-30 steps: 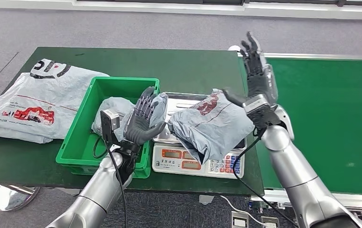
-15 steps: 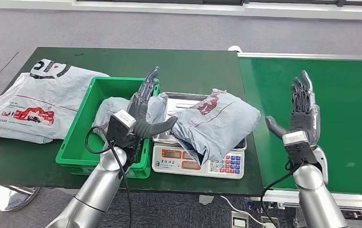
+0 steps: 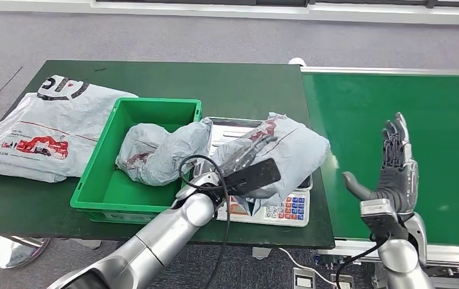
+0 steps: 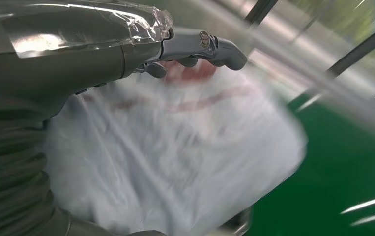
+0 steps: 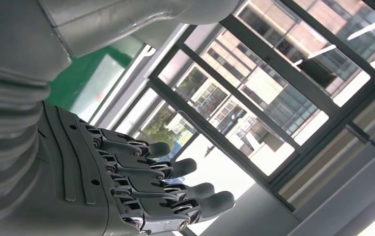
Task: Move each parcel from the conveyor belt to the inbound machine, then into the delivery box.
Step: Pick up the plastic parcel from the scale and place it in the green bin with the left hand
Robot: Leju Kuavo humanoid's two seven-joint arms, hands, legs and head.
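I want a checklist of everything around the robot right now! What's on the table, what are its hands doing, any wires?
Surface: dark green table; green conveyor belt beside it, bare.
Job's things: grey parcel on the scale; crumpled grey parcel in the green box.
Clutter: large flat printed bag on the table beside the box.
Hands: left hand reaches over the parcel on the scale, grip cannot be told; right hand open, raised over the belt, holding nothing.
Cables: black cable looping at the left wrist; another at the right wrist.
Surroundings: grey floor; windows in the right wrist view.
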